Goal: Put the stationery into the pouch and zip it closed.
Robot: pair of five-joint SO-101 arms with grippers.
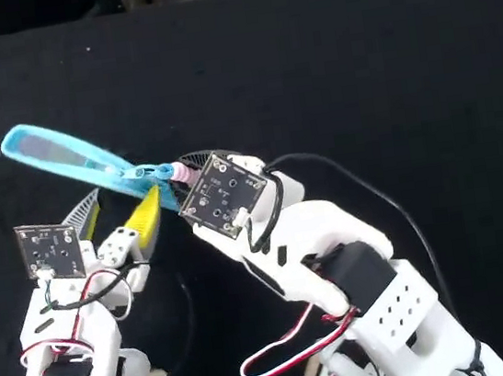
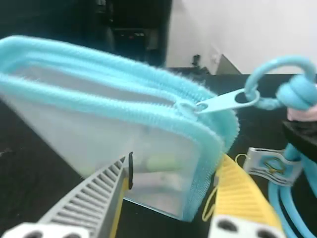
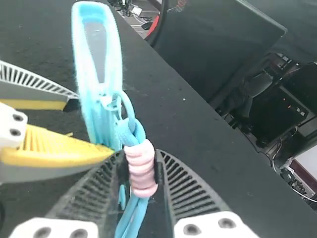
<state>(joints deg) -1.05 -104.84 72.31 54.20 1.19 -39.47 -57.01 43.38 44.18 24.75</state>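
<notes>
Black table (image 1: 357,72) beneath pouch (image 1: 52,151), held on edge, long axis diagonal, zipper-pull end toward arms. Near corner between open left fingers (image 2: 237,193); pink bead (image 3: 141,171) clamped by right fingers (image 3: 183,183).

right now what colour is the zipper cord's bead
Pink ribbed bead; best in right wrist view.

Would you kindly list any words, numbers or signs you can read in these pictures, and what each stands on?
None can be read.
Tag beside the pouch: a printed mark, too blurred to read.
Boards on the wrists: tiny marks, too small to read.
</notes>
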